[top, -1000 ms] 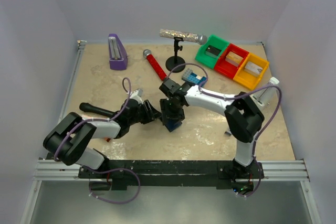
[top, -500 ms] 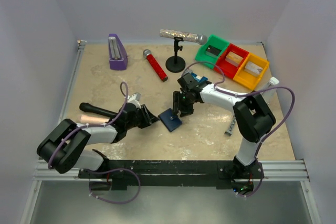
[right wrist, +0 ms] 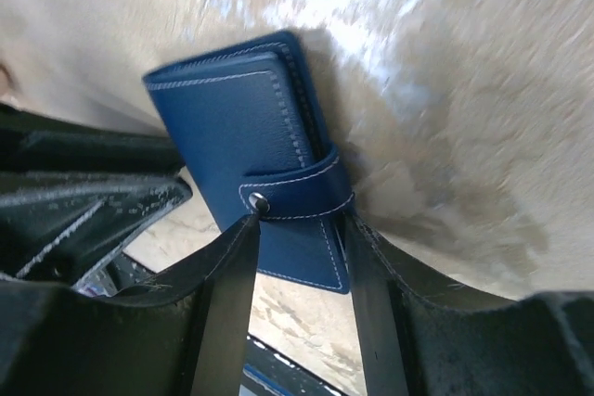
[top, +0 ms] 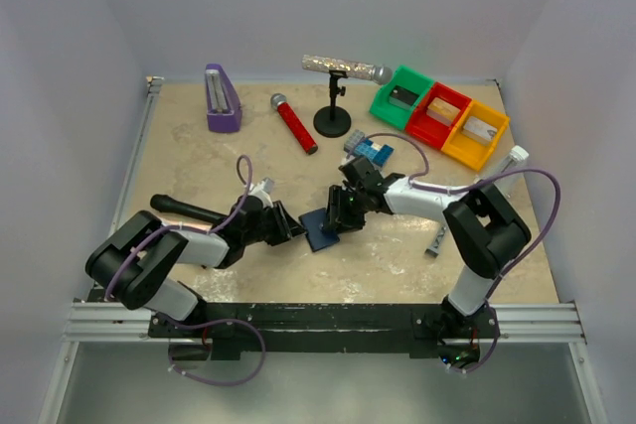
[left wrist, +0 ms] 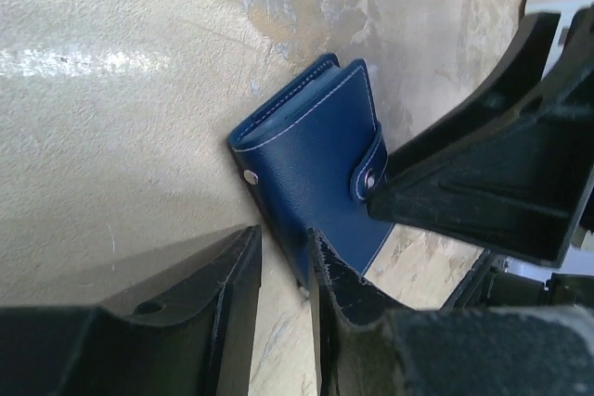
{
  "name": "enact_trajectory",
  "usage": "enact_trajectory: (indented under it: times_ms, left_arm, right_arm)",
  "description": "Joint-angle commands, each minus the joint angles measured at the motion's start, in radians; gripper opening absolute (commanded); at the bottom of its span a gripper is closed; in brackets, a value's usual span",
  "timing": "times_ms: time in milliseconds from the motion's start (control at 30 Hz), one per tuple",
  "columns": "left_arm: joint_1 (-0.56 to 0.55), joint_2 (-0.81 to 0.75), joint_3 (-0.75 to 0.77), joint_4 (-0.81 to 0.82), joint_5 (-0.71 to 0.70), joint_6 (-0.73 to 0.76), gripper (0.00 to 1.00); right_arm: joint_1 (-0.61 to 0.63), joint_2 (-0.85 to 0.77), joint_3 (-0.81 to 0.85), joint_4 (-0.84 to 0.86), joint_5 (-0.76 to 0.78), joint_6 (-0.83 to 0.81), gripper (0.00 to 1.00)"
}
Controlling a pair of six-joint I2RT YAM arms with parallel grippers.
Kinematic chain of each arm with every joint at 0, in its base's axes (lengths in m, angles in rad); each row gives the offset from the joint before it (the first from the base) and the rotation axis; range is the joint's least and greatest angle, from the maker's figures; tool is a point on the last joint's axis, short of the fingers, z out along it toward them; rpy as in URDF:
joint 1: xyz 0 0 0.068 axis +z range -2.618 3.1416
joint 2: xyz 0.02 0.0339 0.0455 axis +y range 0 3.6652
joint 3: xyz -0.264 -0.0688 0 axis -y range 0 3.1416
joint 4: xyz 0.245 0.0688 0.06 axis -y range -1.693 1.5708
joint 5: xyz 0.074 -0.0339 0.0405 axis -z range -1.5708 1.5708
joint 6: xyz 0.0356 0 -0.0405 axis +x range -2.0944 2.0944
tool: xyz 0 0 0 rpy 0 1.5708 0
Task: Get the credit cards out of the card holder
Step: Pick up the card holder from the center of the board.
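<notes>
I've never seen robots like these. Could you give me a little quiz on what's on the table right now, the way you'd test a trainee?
1. True or false: the card holder lies open with its cards showing.
2. The middle bin of the three at the far right is: A green, B red, C yellow.
3. Whose jaws sit either side of the closure tab, the left arm's or the right arm's?
Key: 1 false: it is shut, its tab is snapped, and no cards are visible. 2 B. 3 the right arm's.
</notes>
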Motion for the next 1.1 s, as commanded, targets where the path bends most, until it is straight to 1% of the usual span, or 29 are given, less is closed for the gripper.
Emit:
enact_trajectory:
  times_ms: [0, 167, 300, 433, 533, 667, 833, 1000, 1067]
  left_arm:
    - [-0.009, 0.012, 0.036, 0.037, 0.012, 0.005, 0.31]
    - [-0.009, 0.016, 0.062, 0.014, 0.011, 0.016, 0.31]
    - [-0.009, 0.001, 0.063, 0.0, 0.011, 0.016, 0.31]
    - [-0.007, -0.05, 0.028, -0.026, -0.011, 0.027, 0.33]
    - [-0.009, -0.073, -0.01, -0.029, -0.02, 0.025, 0.35]
    - [-0.007, -0.061, -0.056, 0.023, -0.002, 0.005, 0.34]
    - [-0.01, -0.057, -0.069, 0.038, 0.011, 0.005, 0.33]
    - [-0.015, -0.053, -0.079, 0.054, 0.015, 0.008, 0.31]
    - [-0.018, -0.054, -0.087, 0.063, 0.018, 0.01, 0.29]
  right_arm:
    - [0.057, -0.039, -0.111, 0.087, -0.017, 0.068, 0.47]
    - [0.101, -0.065, -0.171, 0.149, -0.014, 0.114, 0.46]
    - [0.108, -0.106, -0.2, 0.143, 0.012, 0.123, 0.46]
    - [0.108, -0.148, -0.227, 0.129, 0.044, 0.123, 0.46]
    - [0.108, -0.134, -0.24, 0.156, 0.027, 0.138, 0.47]
    - [0.106, -0.105, -0.265, 0.221, 0.008, 0.19, 0.46]
    - [0.108, -0.087, -0.299, 0.276, -0.006, 0.233, 0.45]
    - [0.108, -0.071, -0.317, 0.33, -0.02, 0.266, 0.37]
    - [0.108, -0.08, -0.328, 0.338, -0.013, 0.273, 0.32]
